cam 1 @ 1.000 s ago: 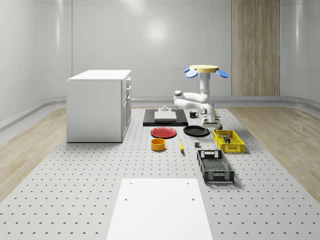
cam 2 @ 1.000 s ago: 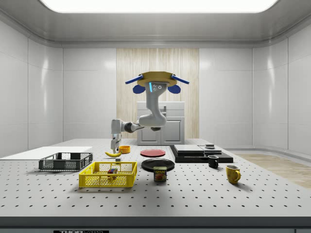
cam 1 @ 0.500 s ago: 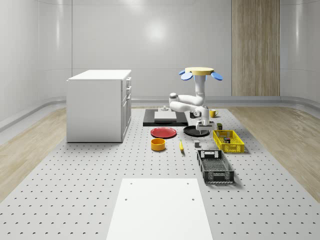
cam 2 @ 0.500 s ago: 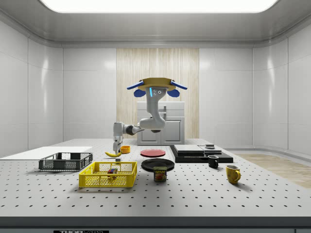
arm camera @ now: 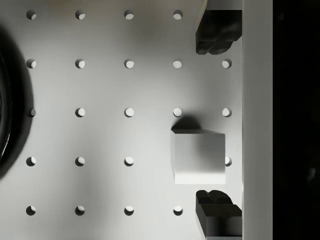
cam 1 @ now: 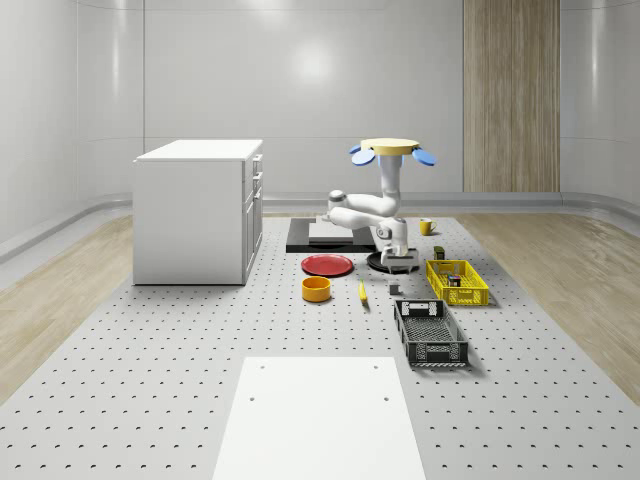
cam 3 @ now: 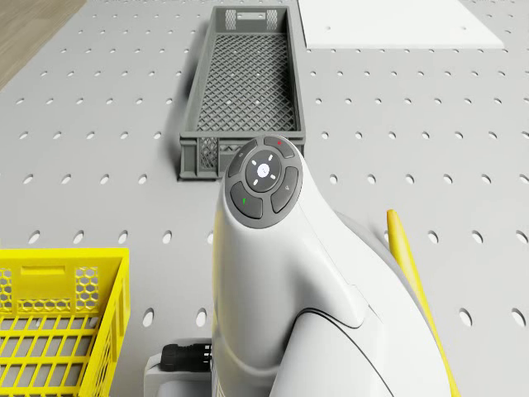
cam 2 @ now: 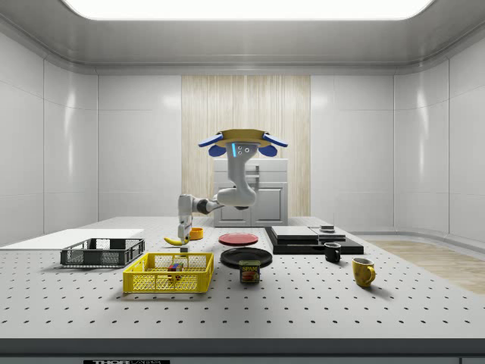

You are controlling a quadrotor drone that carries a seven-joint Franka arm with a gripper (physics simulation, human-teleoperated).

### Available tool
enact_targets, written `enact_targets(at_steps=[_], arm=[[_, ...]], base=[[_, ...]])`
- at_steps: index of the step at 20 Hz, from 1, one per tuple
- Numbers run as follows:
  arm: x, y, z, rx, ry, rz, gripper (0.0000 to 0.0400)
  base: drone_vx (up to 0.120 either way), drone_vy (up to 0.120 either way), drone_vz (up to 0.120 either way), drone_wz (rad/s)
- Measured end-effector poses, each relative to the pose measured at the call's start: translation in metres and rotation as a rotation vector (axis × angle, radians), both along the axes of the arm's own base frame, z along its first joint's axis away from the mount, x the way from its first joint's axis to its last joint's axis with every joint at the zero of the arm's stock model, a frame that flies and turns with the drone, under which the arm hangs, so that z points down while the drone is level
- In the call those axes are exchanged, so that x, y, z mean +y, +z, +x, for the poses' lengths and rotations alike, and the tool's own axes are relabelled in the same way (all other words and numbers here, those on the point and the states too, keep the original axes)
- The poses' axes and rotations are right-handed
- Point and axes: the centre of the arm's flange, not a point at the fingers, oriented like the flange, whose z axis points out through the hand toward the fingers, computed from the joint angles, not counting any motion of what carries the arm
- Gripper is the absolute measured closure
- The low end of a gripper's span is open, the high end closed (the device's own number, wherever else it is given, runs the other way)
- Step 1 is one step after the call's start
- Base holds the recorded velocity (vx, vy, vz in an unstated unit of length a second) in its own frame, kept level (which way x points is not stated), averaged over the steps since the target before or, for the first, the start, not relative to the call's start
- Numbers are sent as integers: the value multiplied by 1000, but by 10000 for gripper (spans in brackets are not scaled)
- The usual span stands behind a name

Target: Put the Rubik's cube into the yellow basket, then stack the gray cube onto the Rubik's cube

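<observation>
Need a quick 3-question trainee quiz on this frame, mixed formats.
1. True or false: the Rubik's cube already lies in the yellow basket.
2. The claw is open above which thing: A) banana B) gray cube C) orange bowl?
3. Fill in: the drone hovers above the ____ plate.

Key: 1 true; 2 B; 3 black.

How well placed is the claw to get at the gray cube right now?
Probably well. In the wrist view the gray cube sits on bare table between the open claw fingers, slightly off-centre, with nothing over it. The drone hovers above the black plate.
</observation>
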Motion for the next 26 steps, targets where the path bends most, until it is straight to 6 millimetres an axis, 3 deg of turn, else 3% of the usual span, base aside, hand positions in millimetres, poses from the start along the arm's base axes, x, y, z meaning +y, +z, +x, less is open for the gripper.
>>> enact_targets(at_steps=[3, 11, 26], arm=[[0, 0, 0, 0, 0, 0, 0], [0, 0, 0, 0, 0, 0, 0], [0, 19, 11, 0, 0, 0, 0]], base=[[0, -120, -27, 0], [0, -20, -95, 0], [0, -5, 0, 0]])
